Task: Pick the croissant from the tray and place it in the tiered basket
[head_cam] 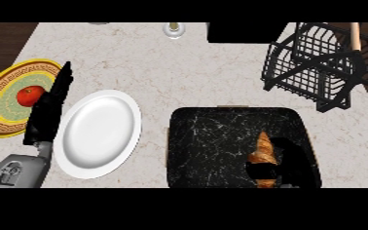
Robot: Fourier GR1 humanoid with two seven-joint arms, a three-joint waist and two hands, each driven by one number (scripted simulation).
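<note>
Scanning from the left edge: a patterned plate (22,78) with yellow rim carries a red tomato (28,96). The left hand (49,108) lies partly over that plate, fingers straight and stretched toward the far side of the counter, holding nothing; it reads as parked out of the way, not working. Its grey forearm (22,170) enters from the lower left corner.

Just beside it, a plain white plate (97,134), bare.

Far edge, centre: a small pale round item (173,29), too small to identify, and next to it a black block (244,31).

Centre-right: the dark marbled tray (208,141), near edge of counter, within easy reach of the right arm, probably why it sits there. The croissant (264,148) lies on the tray's right half, long axis running away from the robot.

The right hand (267,173) shows as a dark shape at the croissant's near end, over or touching it. Black on black tray; I cannot tell how its fingers stand or whether they have hold.

Upper right: the black wire tiered basket (316,63), well apart from the tray, nothing visible in it. Croissant not yet moved there.
</note>
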